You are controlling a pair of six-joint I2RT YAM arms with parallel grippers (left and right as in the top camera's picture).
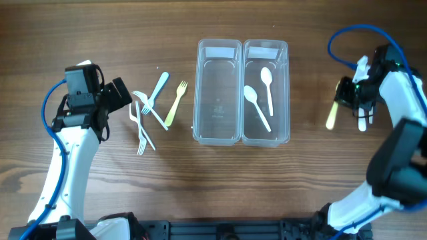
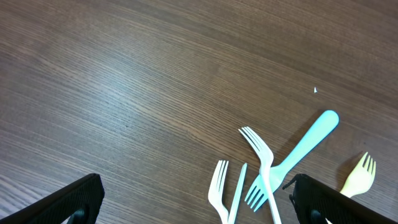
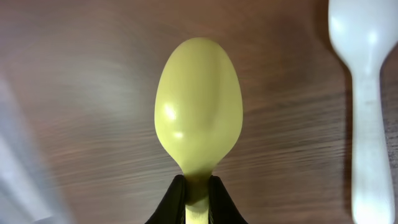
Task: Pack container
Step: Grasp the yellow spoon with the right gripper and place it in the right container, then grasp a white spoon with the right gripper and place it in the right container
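Far right, right gripper [image 3: 197, 190] pinching yellow spoon [image 3: 198, 106] (white spoon [image 3: 367, 124] beside)

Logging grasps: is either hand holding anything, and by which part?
Right hand pinches the yellow spoon on its handle, just below the bowl. Left hand holds nothing.

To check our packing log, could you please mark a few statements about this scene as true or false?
1. The right container holds two white spoons. True.
2. The left container holds a fork. False: it is empty.
3. The right claw is shut on a yellow spoon. True.
4. The left claw grips the blue fork. False: it is open, and the fork lies on the table.
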